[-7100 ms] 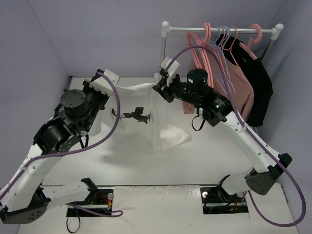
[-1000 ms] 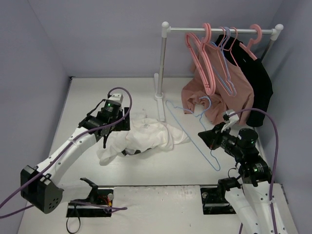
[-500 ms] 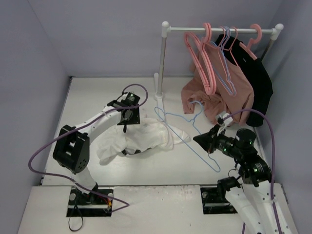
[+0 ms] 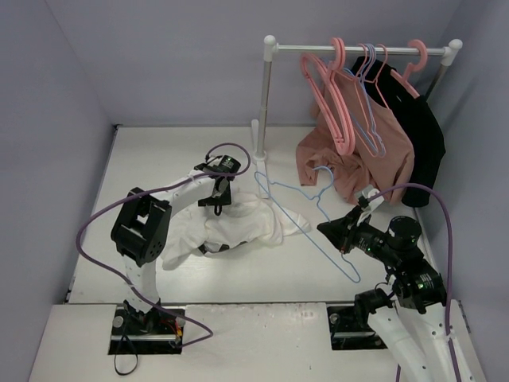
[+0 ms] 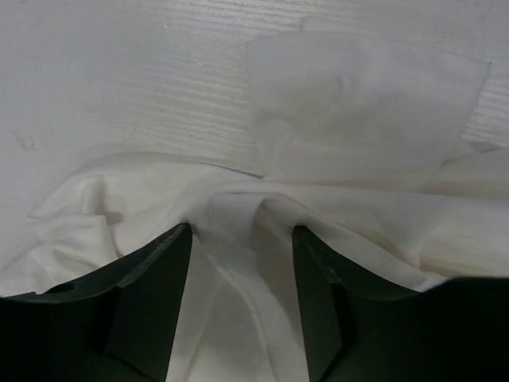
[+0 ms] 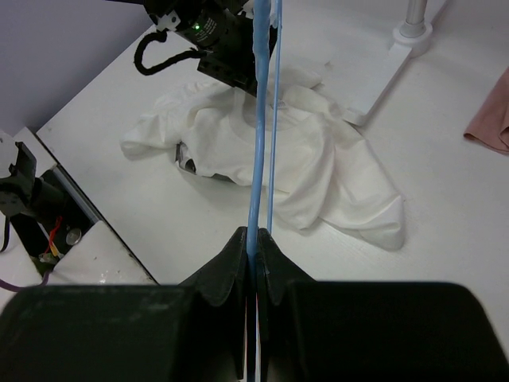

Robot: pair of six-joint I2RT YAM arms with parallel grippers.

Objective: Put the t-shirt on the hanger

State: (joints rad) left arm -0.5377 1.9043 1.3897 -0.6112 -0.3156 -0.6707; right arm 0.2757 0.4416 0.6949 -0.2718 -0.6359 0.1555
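The white t-shirt [image 4: 238, 227] lies crumpled on the table [image 4: 151, 151]; its black print barely shows at the lower left fold. My left gripper [image 4: 216, 199] points down onto its upper edge. In the left wrist view the left gripper [image 5: 242, 231] is open, its jaws apart astride a raised fold with the ribbed collar of the t-shirt [image 5: 358, 103]. My right gripper [image 4: 326, 229] is shut on the light-blue hanger [image 4: 318, 243], held above the table right of the shirt. The right wrist view shows the right gripper [image 6: 254, 239] pinching the hanger [image 6: 256, 119] wire.
A white clothes rack [image 4: 358, 49] stands at the back right, its post [image 4: 262, 111] and base close behind the shirt. On it hang pink hangers [image 4: 334, 87], a dusty-pink top [image 4: 358, 159] and a black garment [image 4: 421, 143].
My left gripper has swung right and down onto the shirt's upper edge, and its jaws are closing around a fold. My right gripper has carried the hanger slightly left.
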